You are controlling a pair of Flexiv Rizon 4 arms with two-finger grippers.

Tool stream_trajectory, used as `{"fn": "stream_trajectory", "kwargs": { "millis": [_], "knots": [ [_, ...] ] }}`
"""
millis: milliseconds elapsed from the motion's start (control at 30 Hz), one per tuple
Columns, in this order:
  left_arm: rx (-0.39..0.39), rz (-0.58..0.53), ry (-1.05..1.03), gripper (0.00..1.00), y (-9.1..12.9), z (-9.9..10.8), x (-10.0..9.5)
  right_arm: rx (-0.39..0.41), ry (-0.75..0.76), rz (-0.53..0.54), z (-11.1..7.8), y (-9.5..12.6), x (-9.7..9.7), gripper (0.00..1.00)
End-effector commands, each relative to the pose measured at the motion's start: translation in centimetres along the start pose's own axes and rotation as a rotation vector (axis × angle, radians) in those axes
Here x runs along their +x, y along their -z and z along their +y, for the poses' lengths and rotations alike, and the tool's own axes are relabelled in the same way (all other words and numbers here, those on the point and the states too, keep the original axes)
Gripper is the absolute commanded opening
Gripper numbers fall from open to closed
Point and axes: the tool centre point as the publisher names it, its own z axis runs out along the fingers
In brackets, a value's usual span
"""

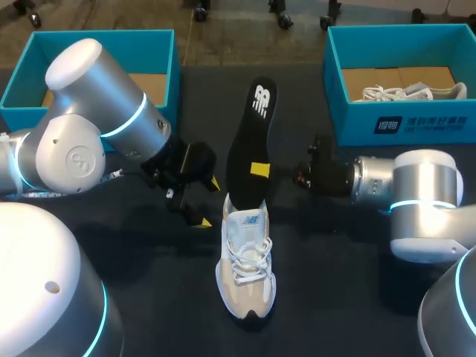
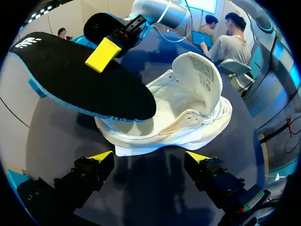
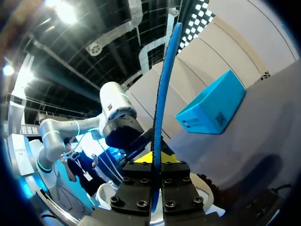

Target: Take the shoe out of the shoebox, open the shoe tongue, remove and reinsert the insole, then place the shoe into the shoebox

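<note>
A white sneaker stands on the dark table with its toe toward me and its tongue pulled up. The black insole is held out of the shoe, one end over the heel opening. My right gripper is shut on the insole's middle; the right wrist view shows the insole edge-on between the pads. My left gripper stands open just left of the shoe's heel. In the left wrist view the sneaker lies ahead of its open gripper, under the insole.
A teal shoebox at the back right holds another white shoe. A second teal box stands at the back left, partly behind my left arm. Bare table lies in front of the sneaker.
</note>
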Motion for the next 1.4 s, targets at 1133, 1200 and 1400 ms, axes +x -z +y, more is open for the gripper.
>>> {"fn": "stream_trajectory", "kwargs": {
  "millis": [1133, 1200, 1400],
  "knots": [
    [-0.052, -0.016, 0.014, 1.0, -0.9, -0.6, -0.2, -0.11, 0.026, -0.108, -2.1, -0.3, -0.2, 0.0],
    [-0.052, -0.016, 0.014, 1.0, -0.9, -0.6, -0.2, -0.11, 0.021, -0.115, -2.3, -0.3, -0.1, 0.0],
    [-0.052, -0.016, 0.014, 1.0, -0.9, -0.6, -0.2, -0.098, 0.001, -0.132, -3.0, -0.4, -0.3, 0.0]
  ]
}}
